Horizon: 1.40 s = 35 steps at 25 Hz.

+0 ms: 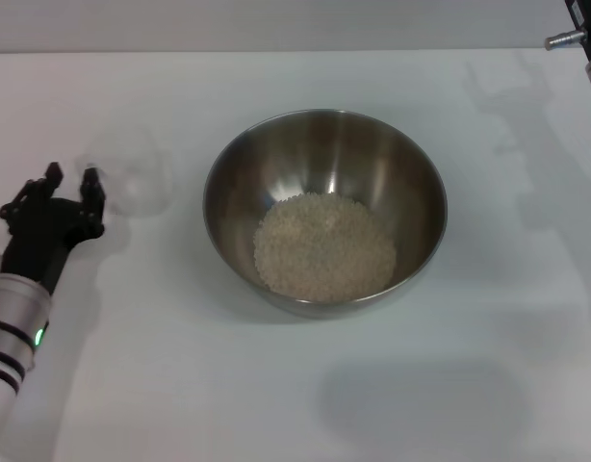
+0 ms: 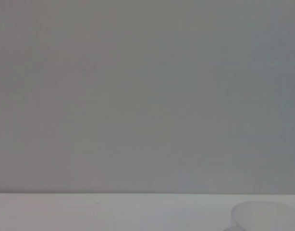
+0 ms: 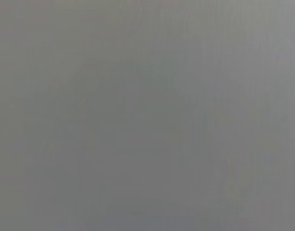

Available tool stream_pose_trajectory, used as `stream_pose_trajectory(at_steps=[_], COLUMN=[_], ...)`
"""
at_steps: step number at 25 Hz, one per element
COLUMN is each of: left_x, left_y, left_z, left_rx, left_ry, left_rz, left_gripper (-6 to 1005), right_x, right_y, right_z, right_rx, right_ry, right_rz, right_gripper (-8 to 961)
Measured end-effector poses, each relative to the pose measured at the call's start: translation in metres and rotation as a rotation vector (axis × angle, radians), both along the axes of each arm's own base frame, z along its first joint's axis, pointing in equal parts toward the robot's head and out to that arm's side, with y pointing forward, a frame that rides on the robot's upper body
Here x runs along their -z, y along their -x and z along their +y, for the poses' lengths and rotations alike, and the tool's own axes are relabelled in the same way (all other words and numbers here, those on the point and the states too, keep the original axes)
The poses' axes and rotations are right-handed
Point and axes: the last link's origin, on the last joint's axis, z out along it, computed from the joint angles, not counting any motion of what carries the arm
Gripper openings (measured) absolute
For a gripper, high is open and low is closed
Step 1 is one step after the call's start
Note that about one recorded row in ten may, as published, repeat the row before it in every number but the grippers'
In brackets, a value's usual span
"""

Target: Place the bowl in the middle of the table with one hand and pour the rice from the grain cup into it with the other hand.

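The steel bowl (image 1: 324, 154) stands in the middle of the white table (image 1: 180, 385). The rice (image 1: 324, 247) lies in a pale heap on its bottom. The translucent grain cup (image 1: 134, 176) stands on the table left of the bowl and looks empty. It also shows in the left wrist view (image 2: 265, 216). My left gripper (image 1: 72, 185) is open and empty, low over the table just left of the cup, with one fingertip at its edge. Only a part of my right arm (image 1: 582, 38) shows at the far right corner, away from the bowl.
The table's far edge (image 1: 276, 51) runs along the back, with a plain grey wall behind it. The right wrist view shows only plain grey.
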Motion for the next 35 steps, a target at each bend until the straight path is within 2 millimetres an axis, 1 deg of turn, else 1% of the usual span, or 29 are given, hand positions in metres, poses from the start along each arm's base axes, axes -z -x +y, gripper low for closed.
stream_pose_trajectory(at_steps=[3,5,11,15,20,24,27,29,31,35], left_x=[0.000,0.004,0.001,0.001,-0.008,-0.025,-0.039,-0.045,-0.052,-0.065], left_y=[0.000,-0.003,0.003,0.006,0.010,0.012,0.011,0.009,0.007,0.005], left_z=[0.000,0.004,-0.001,-0.005,-0.016,-0.026,-0.032,-0.033,-0.029,-0.015], left_rx=[0.000,0.018,0.004,-0.001,0.009,0.044,0.102,0.138,0.165,0.177], left_ry=[0.000,0.039,0.033,0.033,-0.031,-0.119,-0.184,-0.217,-0.249,-0.307], left_rz=[0.000,0.003,0.006,0.008,-0.012,-0.090,-0.130,-0.124,-0.117,-0.104], left_gripper=[411,465,566,569,571,570,570,570,570,571], right_x=[0.000,0.000,0.000,-0.001,-0.002,-0.001,-0.002,-0.003,-0.004,-0.007], right_y=[0.001,0.001,0.002,0.002,0.005,0.005,0.005,0.004,0.001,-0.011], right_z=[0.000,0.001,0.001,0.002,0.004,0.004,0.005,0.005,0.004,-0.002], right_rx=[-0.002,-0.004,-0.004,-0.006,-0.010,-0.011,-0.008,-0.003,0.008,0.046], right_ry=[0.000,-0.001,-0.002,-0.004,-0.006,-0.004,-0.008,-0.012,-0.018,-0.034], right_rz=[0.001,0.001,0.000,-0.002,-0.001,-0.003,0.000,0.004,0.009,0.026], right_gripper=[748,748,749,750,750,749,749,749,749,749])
